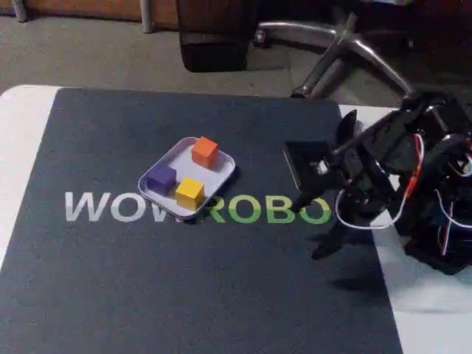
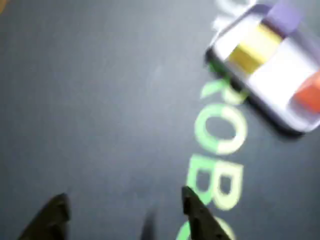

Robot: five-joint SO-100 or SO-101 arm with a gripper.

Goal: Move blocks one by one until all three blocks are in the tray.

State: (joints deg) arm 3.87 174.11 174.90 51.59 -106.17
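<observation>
Blocks, three small matte cubes: orange (image 1: 204,151), purple (image 1: 161,178), yellow (image 1: 189,192), all sit inside the shallow pale lavender-white rectangular tray (image 1: 221,175) on the dark mat (image 1: 147,295) with WOWROBO lettering (image 1: 265,212). Black two-finger gripper (image 1: 310,228) hovers well right of the tray in the fixed view, fingers (image 2: 202,217) apart, holding nothing.

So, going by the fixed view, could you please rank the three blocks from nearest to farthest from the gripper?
Measured from the gripper, which sits right of the tray in the fixed view:
1. Yellow block, at the tray's front corner, nearest.
2. Orange block, at the tray's far corner, only slightly farther than the yellow.
3. Purple block, at the tray's left side, farthest.
</observation>
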